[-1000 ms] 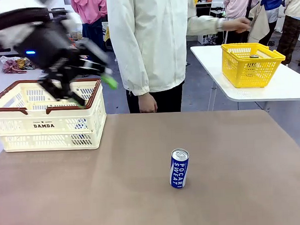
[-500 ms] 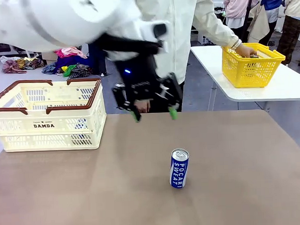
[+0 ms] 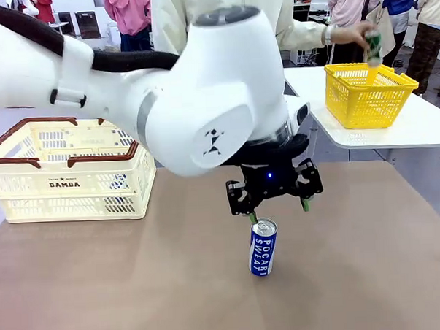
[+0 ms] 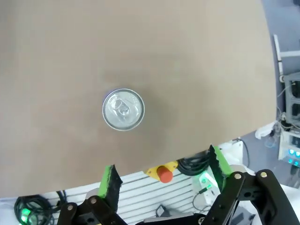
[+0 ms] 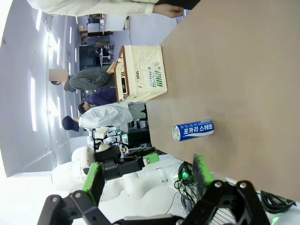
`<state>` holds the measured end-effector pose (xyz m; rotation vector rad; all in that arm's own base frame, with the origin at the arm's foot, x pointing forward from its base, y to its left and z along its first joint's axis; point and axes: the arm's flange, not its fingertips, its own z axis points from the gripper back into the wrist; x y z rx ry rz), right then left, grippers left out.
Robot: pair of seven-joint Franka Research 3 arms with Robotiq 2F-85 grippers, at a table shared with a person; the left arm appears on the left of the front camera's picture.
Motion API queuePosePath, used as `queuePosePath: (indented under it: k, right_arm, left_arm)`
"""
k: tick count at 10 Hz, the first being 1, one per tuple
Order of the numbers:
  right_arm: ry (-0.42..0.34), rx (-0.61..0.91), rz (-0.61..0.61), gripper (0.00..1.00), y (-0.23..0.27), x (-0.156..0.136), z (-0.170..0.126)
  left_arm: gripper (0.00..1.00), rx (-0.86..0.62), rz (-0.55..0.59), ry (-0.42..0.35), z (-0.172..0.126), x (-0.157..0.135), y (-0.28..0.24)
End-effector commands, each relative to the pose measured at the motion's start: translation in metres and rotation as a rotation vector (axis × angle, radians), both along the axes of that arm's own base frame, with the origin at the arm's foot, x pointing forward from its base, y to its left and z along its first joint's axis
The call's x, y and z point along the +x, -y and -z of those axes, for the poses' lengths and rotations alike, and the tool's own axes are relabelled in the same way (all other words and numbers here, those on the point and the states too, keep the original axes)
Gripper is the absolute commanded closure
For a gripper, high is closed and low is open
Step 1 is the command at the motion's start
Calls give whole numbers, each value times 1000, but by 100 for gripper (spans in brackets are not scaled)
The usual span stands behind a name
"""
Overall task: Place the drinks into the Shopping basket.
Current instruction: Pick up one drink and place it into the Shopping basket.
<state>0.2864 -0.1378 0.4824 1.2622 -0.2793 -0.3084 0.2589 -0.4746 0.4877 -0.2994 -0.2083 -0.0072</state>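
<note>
A blue "POCARI SWEAT" can (image 3: 263,247) stands upright in the middle of the brown table. My left gripper (image 3: 278,209) hangs open just above and slightly behind it, green pads apart. In the left wrist view the can's silver top (image 4: 123,108) lies ahead of the spread left gripper (image 4: 161,160), outside the jaws. The cream Shopping basket (image 3: 67,169) with a brown rim sits at the table's left. At the far right, a person's hand holds a green can (image 3: 373,46) in the air. My right gripper (image 5: 147,174) is open and holds nothing, well back from the can (image 5: 193,130) and the basket (image 5: 140,72).
A yellow basket (image 3: 366,93) stands on a white side table (image 3: 416,131) at the right, under the person's hand. The person stands at the table's far edge. My bulky left arm (image 3: 166,94) crosses the picture above the table's left and middle.
My left arm has swung from over the Shopping basket rightward and down to just above the blue can. The person's hand has lifted a green can out of the yellow basket.
</note>
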Motion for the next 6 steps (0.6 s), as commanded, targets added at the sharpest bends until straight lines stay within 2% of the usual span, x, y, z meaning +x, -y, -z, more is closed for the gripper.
queuePosePath:
  k: [1,2,3,4,5,6]
  right_arm:
    - [-5,29,11,0,-1,1,-6]
    - [-5,29,11,0,-1,1,-6]
    - [-5,29,11,0,-1,1,-6]
    - [-5,29,11,0,-1,1,-6]
    - [-5,29,11,0,-1,1,-6]
    - [-5,29,11,0,-1,1,-6]
  left_arm:
    - [0,-7,57,-9,-19,1,-5]
    - [0,-7,57,-9,-19,1,-5]
    - [0,-6,16,1,-6,1,0]
    - [0,81,66,-108,-24,16,-51]
    - [0,24,23,-136,-53,34,-117]
    - [0,-73,26,-184,-87,43,-198]
